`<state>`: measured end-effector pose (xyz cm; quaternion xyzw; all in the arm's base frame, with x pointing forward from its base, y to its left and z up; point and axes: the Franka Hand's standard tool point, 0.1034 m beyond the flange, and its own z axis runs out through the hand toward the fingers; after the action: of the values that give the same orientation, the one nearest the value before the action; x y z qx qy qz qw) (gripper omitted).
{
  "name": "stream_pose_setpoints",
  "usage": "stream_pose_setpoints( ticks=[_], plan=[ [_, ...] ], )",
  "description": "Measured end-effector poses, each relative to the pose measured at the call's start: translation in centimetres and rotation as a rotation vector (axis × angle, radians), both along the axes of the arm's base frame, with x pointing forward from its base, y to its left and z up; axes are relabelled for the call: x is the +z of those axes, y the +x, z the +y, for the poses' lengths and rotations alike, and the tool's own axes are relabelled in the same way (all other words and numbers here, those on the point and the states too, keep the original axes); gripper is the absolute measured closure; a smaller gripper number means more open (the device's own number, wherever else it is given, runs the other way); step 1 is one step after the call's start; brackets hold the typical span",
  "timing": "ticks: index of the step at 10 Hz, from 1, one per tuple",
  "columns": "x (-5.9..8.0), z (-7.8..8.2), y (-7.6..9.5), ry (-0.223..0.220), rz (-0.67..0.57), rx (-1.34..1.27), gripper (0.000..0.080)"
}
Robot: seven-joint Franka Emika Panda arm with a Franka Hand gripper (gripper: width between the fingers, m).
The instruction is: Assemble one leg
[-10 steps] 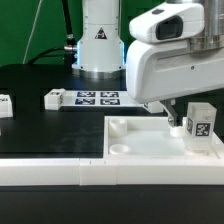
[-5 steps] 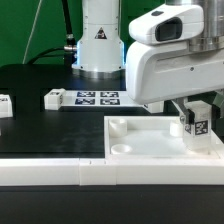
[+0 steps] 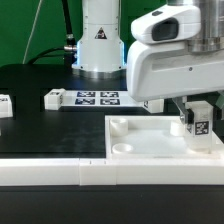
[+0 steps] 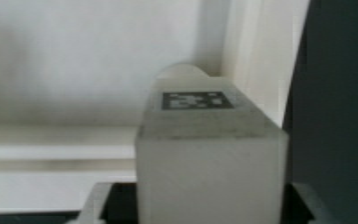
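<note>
Well, a black table [image 3: 40, 135] sat before a green backdrop [image 3: 30, 30]. From the exterior view's left came one tagged block [image 3: 5, 104], a second block [image 3: 53, 98], the marker board [image 3: 97, 98], a third block and the white tabletop [image 3: 150, 148]. At the right, the gripper [image 3: 197, 118] pinched the leg [image 3: 200, 126] upright over the tabletop. A warning triangle [image 3: 99, 33] marked the robot base [image 3: 98, 55].

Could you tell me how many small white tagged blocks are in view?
4: the leg in the gripper over the tabletop; one block beside each of the marker board's ends; one block cut off at the exterior view's left edge. The arm may hide others.
</note>
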<state>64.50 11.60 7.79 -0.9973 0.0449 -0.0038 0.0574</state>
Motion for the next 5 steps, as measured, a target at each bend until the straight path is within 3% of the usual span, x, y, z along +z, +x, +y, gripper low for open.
stream_pose_setpoints(
  ticks=[3, 5],
  plan=[
    [-0.1, -0.36, 0.1, -0.034, 0.013, -0.413, 0.0509],
    [-0.13, -0.92, 0.33, -0.027, 0.017, -0.638, 0.0509]
  ],
)
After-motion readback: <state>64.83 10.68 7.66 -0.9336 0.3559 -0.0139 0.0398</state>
